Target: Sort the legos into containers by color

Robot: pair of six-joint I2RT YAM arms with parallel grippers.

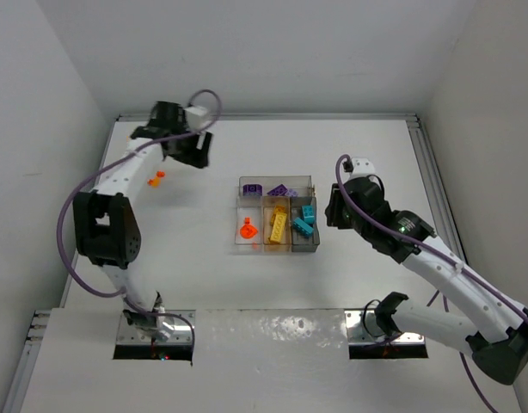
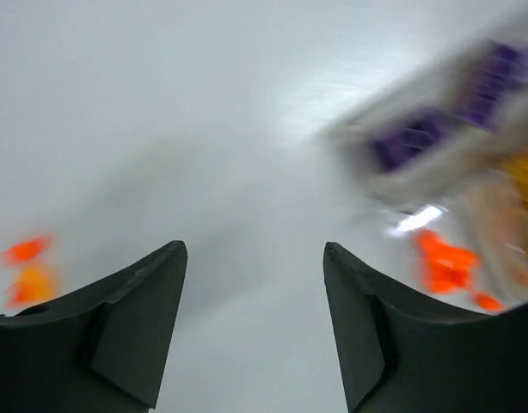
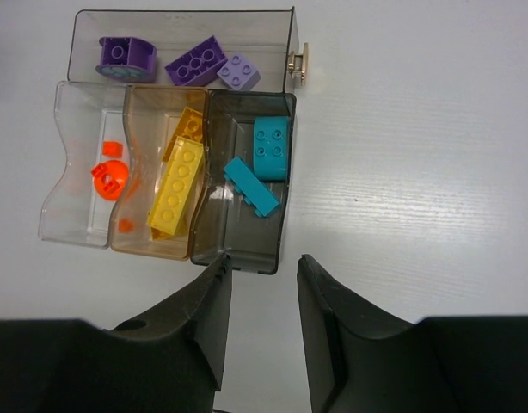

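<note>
White walls (image 1: 40,86) box a white table (image 1: 376,155) (loose orange legos (image 1: 156,179), seemingly two).

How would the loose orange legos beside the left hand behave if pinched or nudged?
Probably rigid and very light: the orange legos are far smaller than the left hand. They would likely skid on the smooth table if nudged off-centre.

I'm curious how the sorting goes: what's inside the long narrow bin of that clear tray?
The long bin holds three pieces, all purple: a round one, a dark brick and a paler small brick. Nothing covers them; only the floor beneath them is hidden.
</note>
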